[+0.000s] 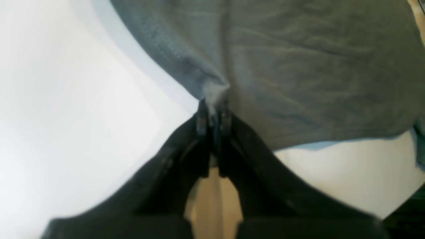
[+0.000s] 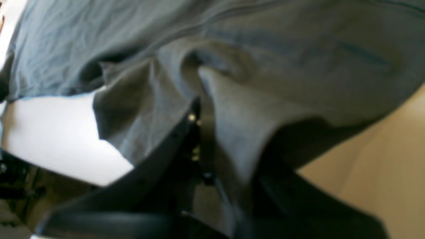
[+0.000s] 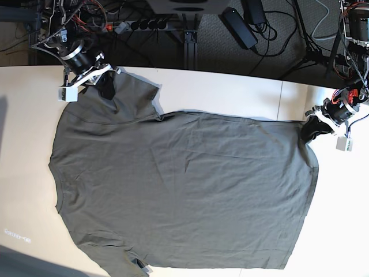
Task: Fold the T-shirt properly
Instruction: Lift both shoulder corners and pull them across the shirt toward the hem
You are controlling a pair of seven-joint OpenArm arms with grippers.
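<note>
Although both arms have a grip on the T-shirt [image 3: 184, 190], the folding itself looks barely begun: in the base view the garment lies spread nearly flat on the surface [image 3: 230, 95], with no panel turned over on itself yet.

Nearest the wrist cameras, the left end effector [image 1: 213, 108] has its fingers drawn together on a pinch of cloth at a corner of the hem. The right end effector [image 2: 199, 113] is likewise clamped on fabric, at the sleeve by the shoulder, where the cloth bunches and folds around the jaws.

Seen from the base view, the neck lies toward that view's left and the hem toward its right, and the body shows only shallow wrinkles. The lower sleeve reaches the bottom edge of the frame. Every fold, I judge, remains to be made.

Pale and bare, the surface shows a seam near its right end. Beyond its far edge run a dark floor, a power strip [image 3: 138, 25], loose cables and frame legs.
</note>
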